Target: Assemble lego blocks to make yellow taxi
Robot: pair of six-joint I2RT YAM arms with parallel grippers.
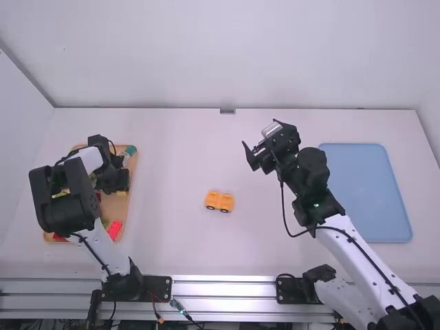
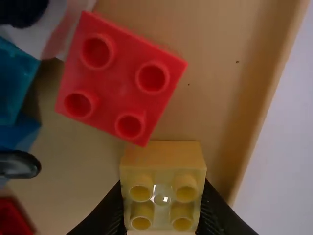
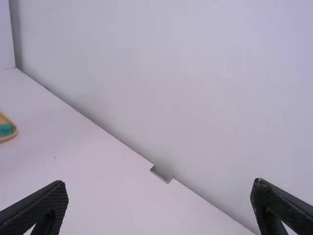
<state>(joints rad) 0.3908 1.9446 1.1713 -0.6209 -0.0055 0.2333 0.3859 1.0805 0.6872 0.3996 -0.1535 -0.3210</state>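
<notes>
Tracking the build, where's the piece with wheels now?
In the high view, the wheeled piece sits mid-table, between the tan tray at left and the blue tray at right.

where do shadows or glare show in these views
High view: bright streaks along the metal rail; left wrist view: a shaded strip inside the edge of the tray, a glint between studs of the yellow block; right wrist view: soft shade low on the back wall.
</notes>
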